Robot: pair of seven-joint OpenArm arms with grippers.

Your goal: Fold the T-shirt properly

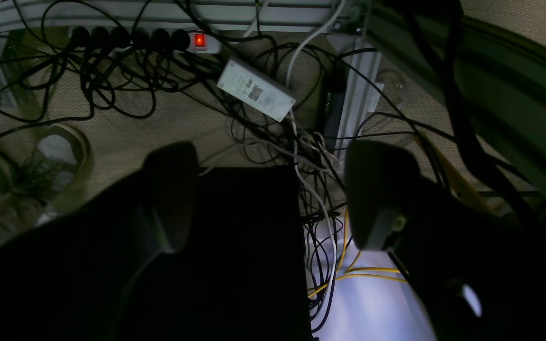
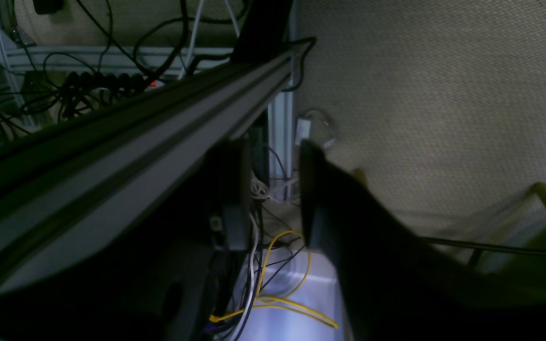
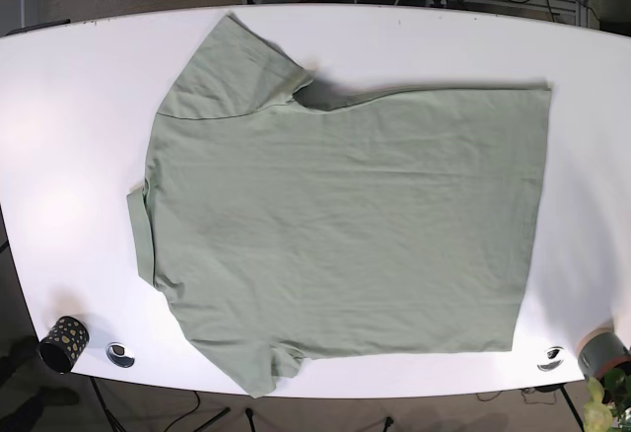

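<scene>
On white table [image 3: 59, 116], base view: green T-shirt [image 3: 345, 225] lay flat, spread out, collar toward left edge, hem toward right, sleeves at far-left and near-left. No fold made yet, so judged start of task, step one pending.

Neither arm over table. Left gripper [image 1: 273, 199] jaws wide apart, empty, facing floor cables [image 1: 126, 85] and power strip [image 1: 159, 40]. Right gripper [image 2: 273, 199] narrower gap, empty, beside table edge rail [image 2: 135, 137].

Next prob: bring both arms over shirt, grab sleeve/side edge, fold inward.

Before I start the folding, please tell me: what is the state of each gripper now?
Left gripper: open, holding nothing.
Right gripper: open, holding nothing.
</scene>
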